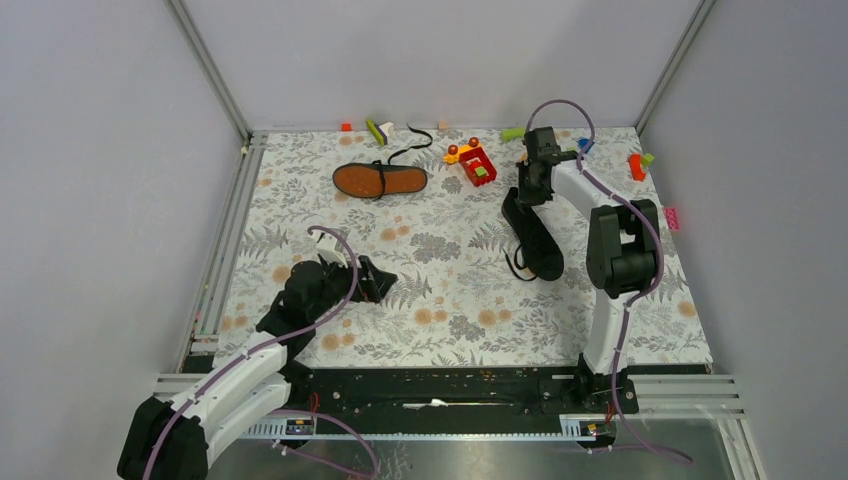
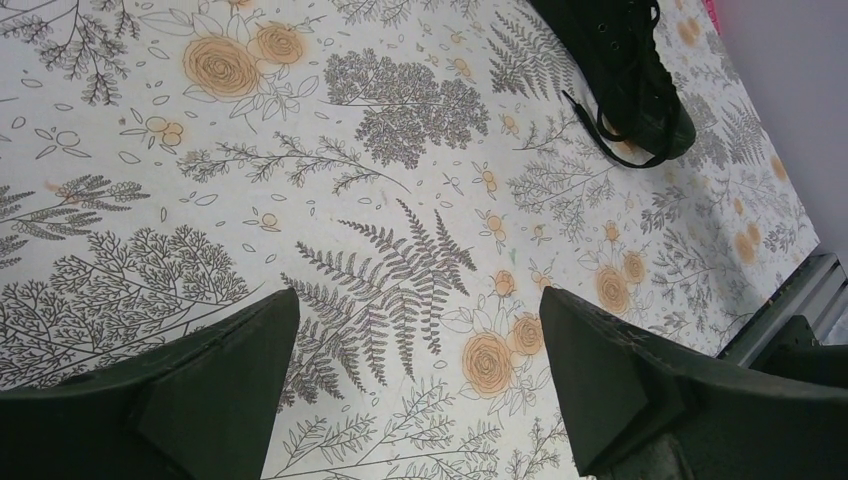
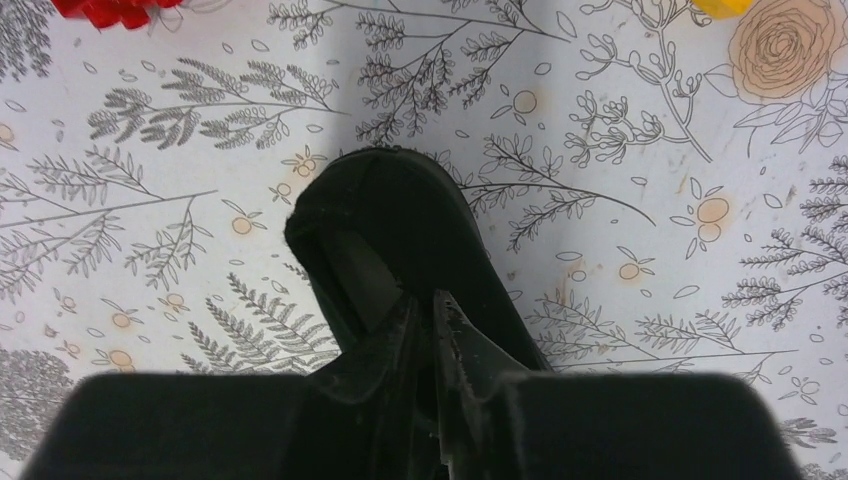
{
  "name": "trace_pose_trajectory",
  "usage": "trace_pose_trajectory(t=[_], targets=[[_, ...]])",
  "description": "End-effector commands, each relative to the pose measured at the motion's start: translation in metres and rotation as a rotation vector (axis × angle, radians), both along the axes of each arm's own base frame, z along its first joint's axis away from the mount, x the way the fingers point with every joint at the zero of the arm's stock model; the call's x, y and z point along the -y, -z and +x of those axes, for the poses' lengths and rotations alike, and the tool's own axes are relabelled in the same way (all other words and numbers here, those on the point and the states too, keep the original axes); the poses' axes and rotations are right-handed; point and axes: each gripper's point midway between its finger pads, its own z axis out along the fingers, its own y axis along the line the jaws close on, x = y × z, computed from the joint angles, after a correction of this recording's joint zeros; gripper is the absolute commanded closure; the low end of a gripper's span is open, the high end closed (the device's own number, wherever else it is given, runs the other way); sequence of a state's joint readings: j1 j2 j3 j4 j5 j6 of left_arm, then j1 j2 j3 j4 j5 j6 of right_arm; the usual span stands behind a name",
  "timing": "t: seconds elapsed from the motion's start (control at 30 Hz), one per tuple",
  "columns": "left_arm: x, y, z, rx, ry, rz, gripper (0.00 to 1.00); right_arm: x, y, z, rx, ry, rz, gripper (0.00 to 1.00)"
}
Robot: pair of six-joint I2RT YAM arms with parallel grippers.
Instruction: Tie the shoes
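Right hand point(image 3: 430, 322): fingers nearly together at far rim of upright shoe point(image 1: 532, 238), pinch unclear; shoe's long axis runs toward arm base. Left hand point(image 2: 418, 305) released, well apart.

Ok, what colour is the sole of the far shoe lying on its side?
The sole is orange-brown with a dark rim, clearest in the top view.

Colourful toy blocks point(image 1: 477, 163) lie scattered along the far edge of the floral tablecloth point(image 1: 450, 290) — grey walls point(image 1: 100, 150) around.

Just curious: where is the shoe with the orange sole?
In the overhead view, the orange-soled shoe lies near the far edge, left of the red toy.
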State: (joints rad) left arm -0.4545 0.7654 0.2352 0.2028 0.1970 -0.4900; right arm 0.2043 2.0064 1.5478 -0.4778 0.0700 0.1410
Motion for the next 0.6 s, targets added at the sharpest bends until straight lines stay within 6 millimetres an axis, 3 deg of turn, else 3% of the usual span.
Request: trace_pose_trajectory(t=[0.0,0.13,0.4,0.57], targets=[[0.005,-0.019,0.002,0.093,0.027,-0.029,0.02,-0.007,-0.02,-0.006,-0.008,-0.019,-0.006,0.9],[0.005,-0.021,0.002,0.101,0.028,-0.031,0.02,-0.018,-0.045,-0.013,0.032,-0.002,0.057,1.0],[0.006,-0.025,0.0,0.12,0.038,-0.042,0.02,-0.033,-0.095,-0.052,0.111,0.059,0.107,1.0],[0.007,-0.028,-0.002,0.13,0.05,-0.052,0.02,-0.053,-0.133,-0.085,0.129,0.039,0.177,1.0]])
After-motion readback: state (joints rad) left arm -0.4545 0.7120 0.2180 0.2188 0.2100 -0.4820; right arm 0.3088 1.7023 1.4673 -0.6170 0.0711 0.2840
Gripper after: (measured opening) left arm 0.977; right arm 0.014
